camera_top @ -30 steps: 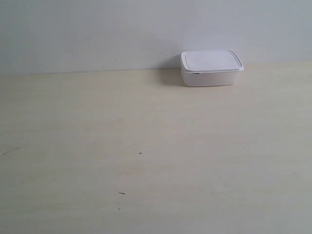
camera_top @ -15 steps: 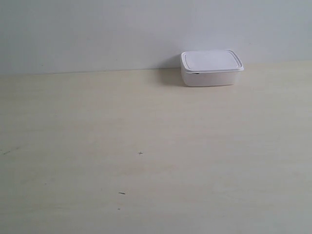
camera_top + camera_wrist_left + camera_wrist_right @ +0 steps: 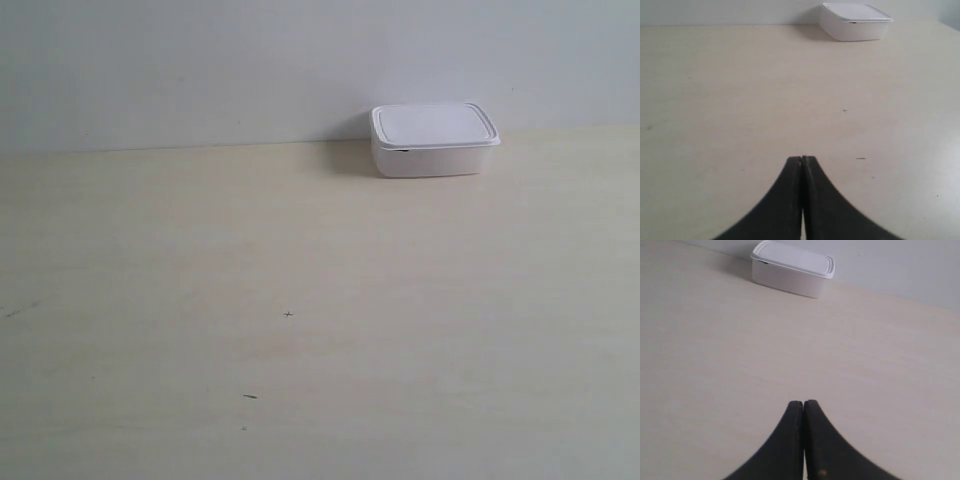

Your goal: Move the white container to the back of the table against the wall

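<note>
The white container (image 3: 433, 140) stands lidded at the far edge of the table (image 3: 300, 300), its back against the wall (image 3: 250, 60). It also shows in the left wrist view as the container (image 3: 855, 21) and in the right wrist view as the container (image 3: 791, 268). My left gripper (image 3: 802, 159) is shut with nothing in it, far back from the box. My right gripper (image 3: 803, 403) is likewise shut and empty, well short of the box. Neither arm appears in the exterior view.
A few tiny dark specks (image 3: 288, 314) and a short scratch (image 3: 249, 396) mark the pale tabletop. A faint smudge (image 3: 20, 311) lies near the exterior view's left edge.
</note>
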`<action>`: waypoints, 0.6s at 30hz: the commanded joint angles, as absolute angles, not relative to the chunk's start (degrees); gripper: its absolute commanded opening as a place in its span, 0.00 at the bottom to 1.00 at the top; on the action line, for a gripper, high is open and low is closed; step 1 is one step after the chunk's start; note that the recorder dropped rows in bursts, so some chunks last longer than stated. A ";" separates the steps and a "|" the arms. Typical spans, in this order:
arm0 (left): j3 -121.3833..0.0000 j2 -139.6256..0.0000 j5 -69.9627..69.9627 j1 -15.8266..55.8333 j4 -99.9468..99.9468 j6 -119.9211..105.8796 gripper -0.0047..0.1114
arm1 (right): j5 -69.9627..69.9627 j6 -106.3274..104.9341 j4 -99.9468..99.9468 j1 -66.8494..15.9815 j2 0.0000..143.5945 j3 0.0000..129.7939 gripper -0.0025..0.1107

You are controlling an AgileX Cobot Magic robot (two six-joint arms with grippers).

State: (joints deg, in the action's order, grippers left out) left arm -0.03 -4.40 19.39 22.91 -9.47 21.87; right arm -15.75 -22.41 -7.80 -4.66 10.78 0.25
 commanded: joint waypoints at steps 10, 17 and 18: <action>0.00 -4.12 19.89 22.61 -7.30 22.39 0.04 | -15.74 -22.73 -7.60 -4.66 10.68 0.00 0.02; 0.00 -4.12 19.89 22.61 -7.30 22.39 0.04 | -15.74 -22.73 -7.60 -4.66 10.68 0.00 0.02; 0.00 -4.12 19.89 22.61 -7.30 22.39 0.04 | -15.74 -22.73 -7.60 -4.66 10.68 0.00 0.02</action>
